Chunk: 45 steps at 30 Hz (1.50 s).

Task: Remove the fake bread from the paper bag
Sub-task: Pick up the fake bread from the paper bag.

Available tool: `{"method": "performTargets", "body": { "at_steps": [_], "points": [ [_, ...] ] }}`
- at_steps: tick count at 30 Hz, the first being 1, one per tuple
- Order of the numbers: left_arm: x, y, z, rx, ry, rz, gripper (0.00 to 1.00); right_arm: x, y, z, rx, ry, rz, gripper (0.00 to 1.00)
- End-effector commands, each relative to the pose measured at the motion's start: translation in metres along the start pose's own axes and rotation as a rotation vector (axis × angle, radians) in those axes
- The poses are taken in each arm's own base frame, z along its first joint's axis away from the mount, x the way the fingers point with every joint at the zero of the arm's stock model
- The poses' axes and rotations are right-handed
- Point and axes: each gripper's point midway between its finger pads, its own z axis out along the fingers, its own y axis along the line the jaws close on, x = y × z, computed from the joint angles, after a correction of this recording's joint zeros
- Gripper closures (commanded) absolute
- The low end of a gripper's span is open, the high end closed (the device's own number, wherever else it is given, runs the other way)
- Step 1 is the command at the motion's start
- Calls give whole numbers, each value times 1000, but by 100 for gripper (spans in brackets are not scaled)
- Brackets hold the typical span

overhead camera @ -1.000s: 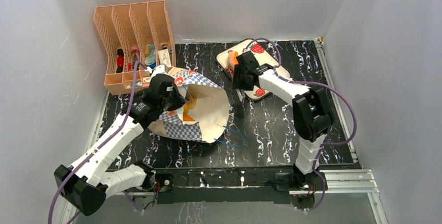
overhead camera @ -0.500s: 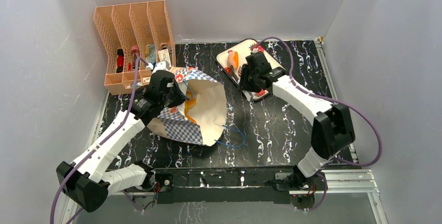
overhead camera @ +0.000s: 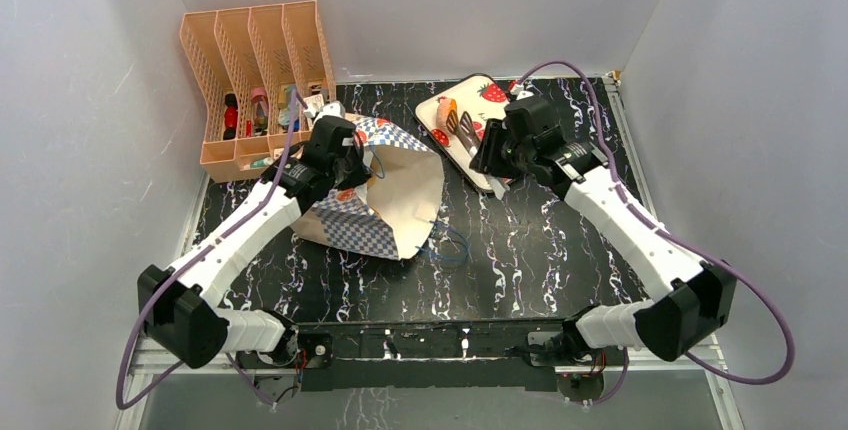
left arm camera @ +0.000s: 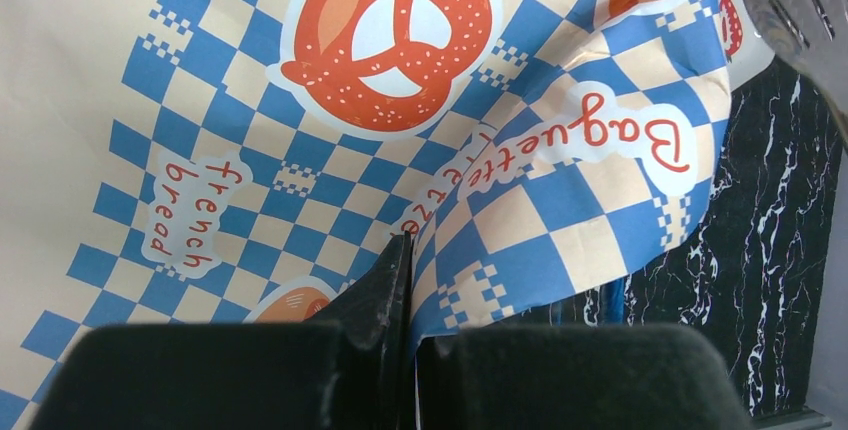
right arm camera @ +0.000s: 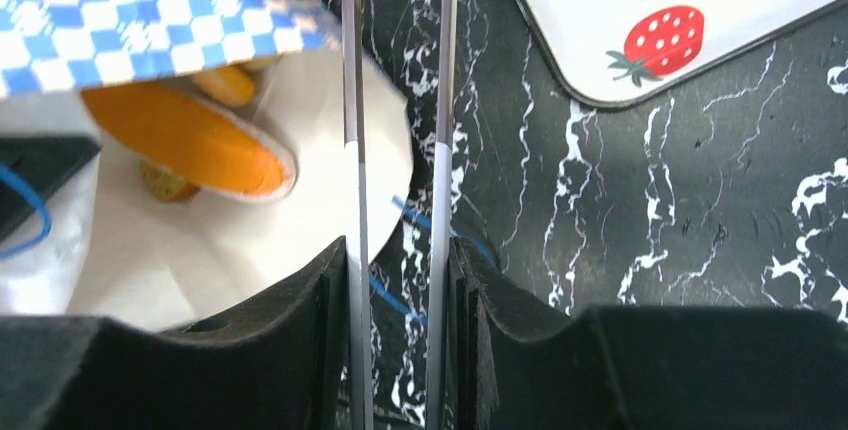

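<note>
The paper bag [overhead camera: 395, 205] lies on its side at left centre, its mouth facing right. My left gripper [overhead camera: 348, 163] is shut on the bag's chequered upper edge [left arm camera: 520, 180], its jaws pinched on the paper [left arm camera: 410, 250]. My right gripper [overhead camera: 488, 158] is at the near edge of the tray and is shut on thin metal tongs [right arm camera: 352, 100], which point toward the back left. Inside the bag lies a long orange loaf [right arm camera: 190, 140] with smaller bread pieces [right arm camera: 225, 82] behind it. A pinkish roll [overhead camera: 446, 110] lies on the tray.
The strawberry-print tray [overhead camera: 493, 93] sits at the back centre and also shows in the right wrist view [right arm camera: 700, 10]. A peach file rack [overhead camera: 255, 55] with small items stands at the back left. The bag's blue cord handles [overhead camera: 450, 245] trail on the black marbled table.
My left gripper has moved the bag's upper edge back and to the right. My right arm has swung right, from above the tray's left part to the tray's near edge.
</note>
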Motion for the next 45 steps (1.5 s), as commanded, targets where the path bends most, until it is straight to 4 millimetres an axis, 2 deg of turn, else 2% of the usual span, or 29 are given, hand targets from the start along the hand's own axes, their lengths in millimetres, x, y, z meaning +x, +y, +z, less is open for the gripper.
{"method": "performTargets", "body": {
  "at_steps": [1,9,12,15,19,22,28,30,35,41,45],
  "points": [
    [-18,-17,4,45,-23,8,100,-11,32,-46,-122,-47,-56,69],
    [-25,-30,20,44,-2,13,100,15,56,-89,-240,26,-106,69],
    [-27,-31,23,44,-4,13,100,30,62,-95,-275,87,-138,70],
    [-26,-33,26,45,0,15,100,49,66,-91,-298,155,-176,70],
    [-27,-35,26,50,4,15,100,69,72,-76,-329,208,-199,69],
    [-27,-37,23,61,7,24,100,73,79,-61,-354,213,-194,68],
    [-21,-44,10,149,14,68,100,86,91,-18,-393,252,-200,65],
    [-17,-41,6,153,25,84,100,91,93,-3,-398,269,-194,65],
    [-17,-33,-18,169,12,113,100,105,95,34,-398,322,-180,61],
    [-8,-20,-39,176,35,159,100,122,98,54,-432,369,-153,56],
    [1,-12,-43,164,59,162,100,134,97,63,-451,396,-135,53]
  ]
}}
